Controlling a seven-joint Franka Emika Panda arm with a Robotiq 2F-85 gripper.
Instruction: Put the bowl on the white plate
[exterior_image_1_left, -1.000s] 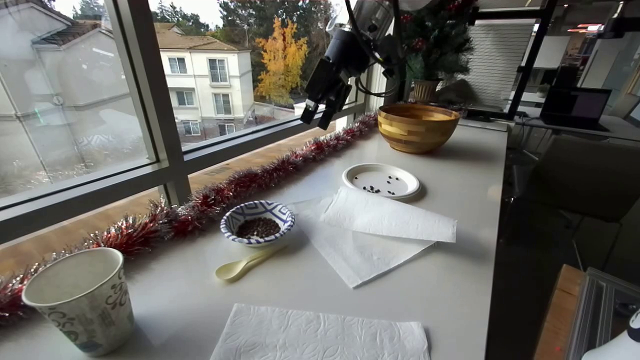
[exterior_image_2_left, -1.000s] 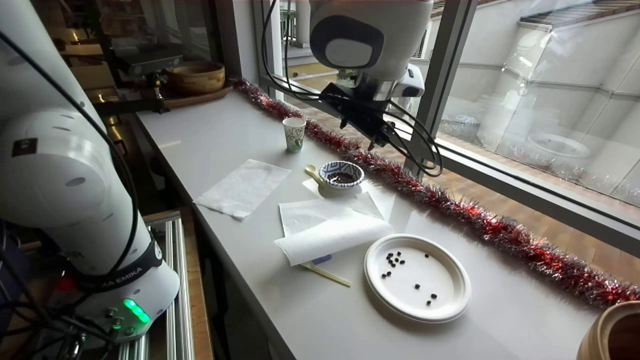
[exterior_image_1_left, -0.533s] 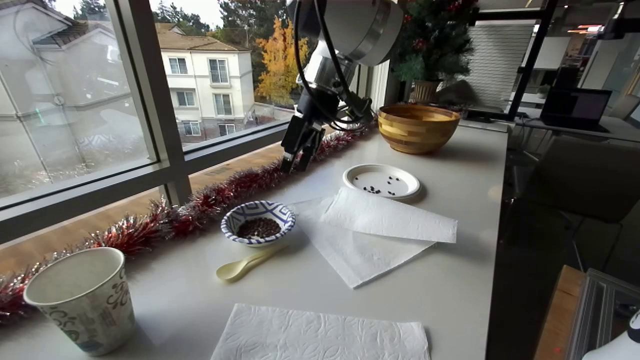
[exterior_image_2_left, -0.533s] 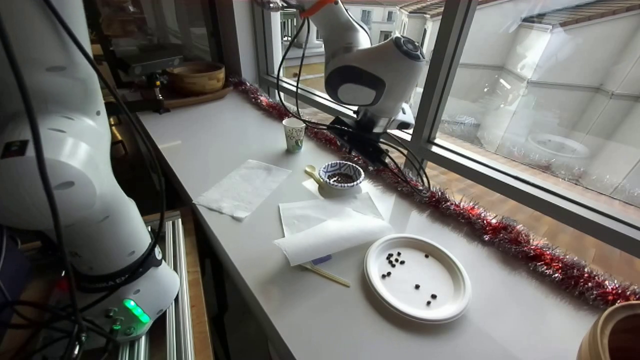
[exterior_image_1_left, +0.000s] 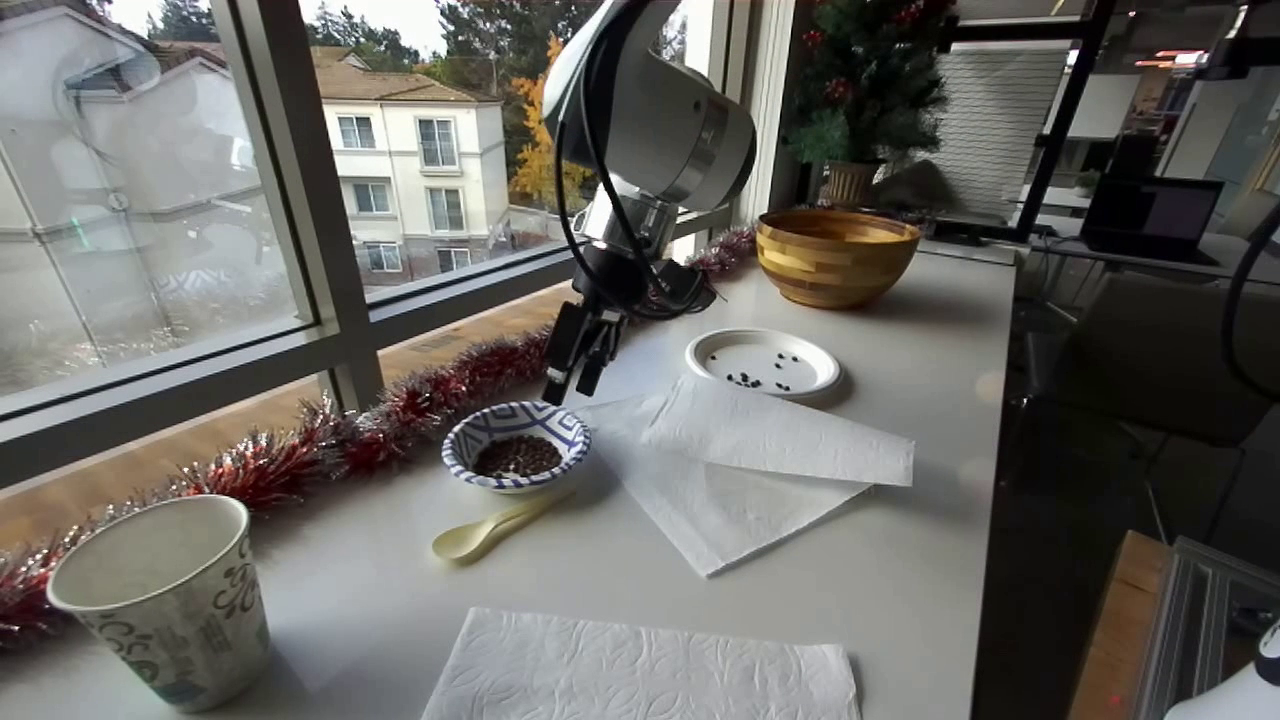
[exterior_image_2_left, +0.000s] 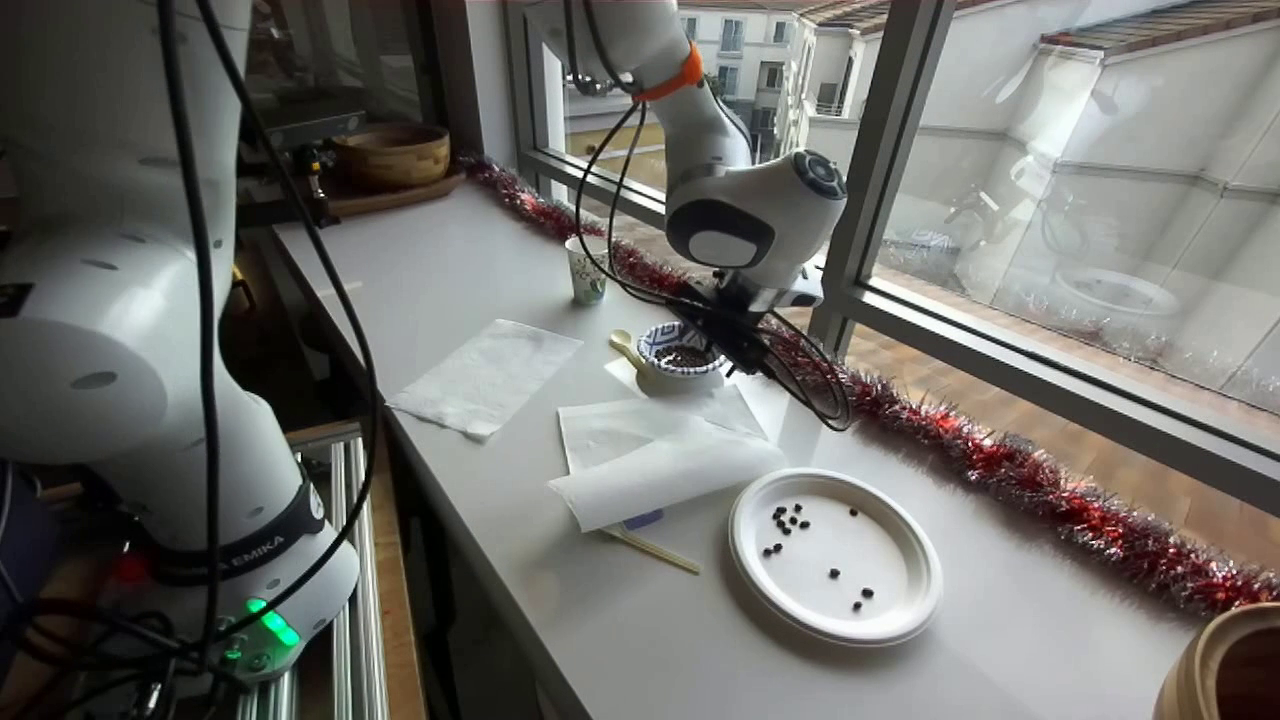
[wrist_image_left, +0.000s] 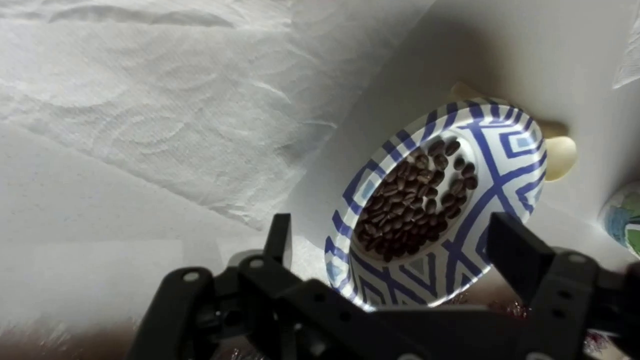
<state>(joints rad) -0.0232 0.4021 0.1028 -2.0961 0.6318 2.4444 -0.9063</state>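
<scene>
White tabletop (exterior_image_1_left: 900, 560) by a window (exterior_image_2_left: 1060, 220): gripper (exterior_image_1_left: 573, 382), fingers (wrist_image_left: 278, 237) parted, suspended near the patterned bowl (exterior_image_1_left: 520, 422) of coffee beans (wrist_image_left: 405, 215); white plate (exterior_image_2_left: 885, 545) standing well apart

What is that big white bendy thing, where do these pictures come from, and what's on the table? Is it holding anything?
That's a robot arm, a machine that bends a bit like your own arm. The black pincer at its end works like a hand.

Two views look at the table from different spots outside the robot. Another is taken from its wrist, so it shows the small paper bowl up close.

That blue-and-white bowl has coffee beans in it. Also on the table are a white plate with a few more beans, a pale yellow spoon, paper napkins, a paper cup, a wooden bowl and a red-and-silver tinsel garland.

Nothing is held: the pincer is open, close to the paper bowl.
</scene>
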